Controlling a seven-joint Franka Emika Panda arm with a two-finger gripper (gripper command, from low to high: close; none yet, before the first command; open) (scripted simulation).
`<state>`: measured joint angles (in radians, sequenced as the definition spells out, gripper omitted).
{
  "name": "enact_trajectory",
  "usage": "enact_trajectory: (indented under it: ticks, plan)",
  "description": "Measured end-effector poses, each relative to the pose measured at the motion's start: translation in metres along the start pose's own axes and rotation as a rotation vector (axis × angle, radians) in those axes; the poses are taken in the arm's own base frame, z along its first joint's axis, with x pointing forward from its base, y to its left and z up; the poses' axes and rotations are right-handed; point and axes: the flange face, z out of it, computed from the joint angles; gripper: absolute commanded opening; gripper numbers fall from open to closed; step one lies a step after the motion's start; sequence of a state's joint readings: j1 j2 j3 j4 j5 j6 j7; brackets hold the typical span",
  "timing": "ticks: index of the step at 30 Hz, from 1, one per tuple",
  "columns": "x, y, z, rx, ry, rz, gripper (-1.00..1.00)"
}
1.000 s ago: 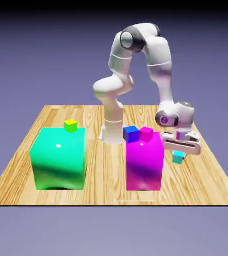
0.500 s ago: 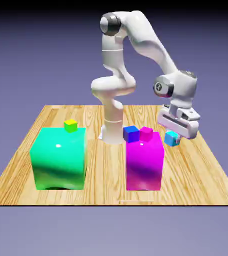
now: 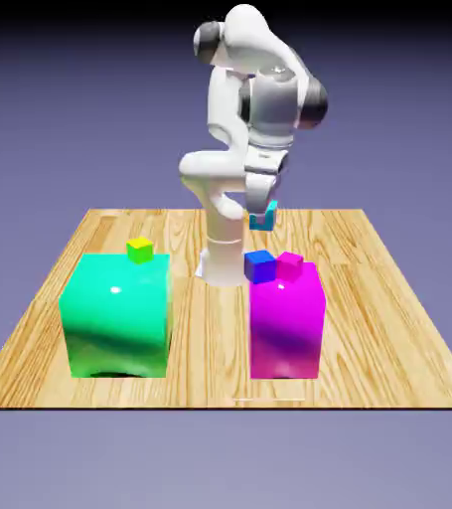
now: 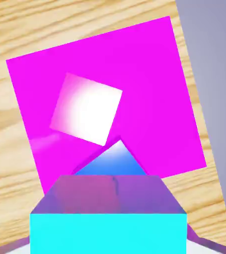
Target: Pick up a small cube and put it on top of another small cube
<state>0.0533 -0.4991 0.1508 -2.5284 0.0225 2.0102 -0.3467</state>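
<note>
The small cyan cube is held clamped in the claw, raised well clear of the wooden surface. In the hand view the cyan cube fills the lower middle of the picture and hides both fingertips, so the contact faces themselves cannot be seen; the jaws are judged closed on two opposite flat sides.

Below the claw, a large magenta block stands on the surface, with a small blue cube and a small magenta cube resting on its top, just beside each other. In the hand view the blue cube shows as a corner immediately beyond the held cube, and the small magenta cube lies a little further on.

The cube is judged rigid, very light and smooth-faced, so it is not expected to deform, but it could slip or twist if gripped near an edge. A hold across the middle of two parallel faces is considered best, as appears to be the case here. Because the piece is tiny and the supporting cube equally small, little overhang would be tolerated; it should be set down squarely and level, and released only once rested, or it may be tipped off.

A large green block with a tiny yellow-green cube on top stands well away from the claw.
</note>
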Motion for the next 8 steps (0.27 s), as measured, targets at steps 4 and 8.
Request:
enact_trajectory:
  ticks: [4,8]
  plan:
    - [0.000,-0.001,0.033,0.001,-0.001,-0.002,-1.00]
    - [0.001,-0.003,0.047,-0.001,-0.003,-0.005,1.00]
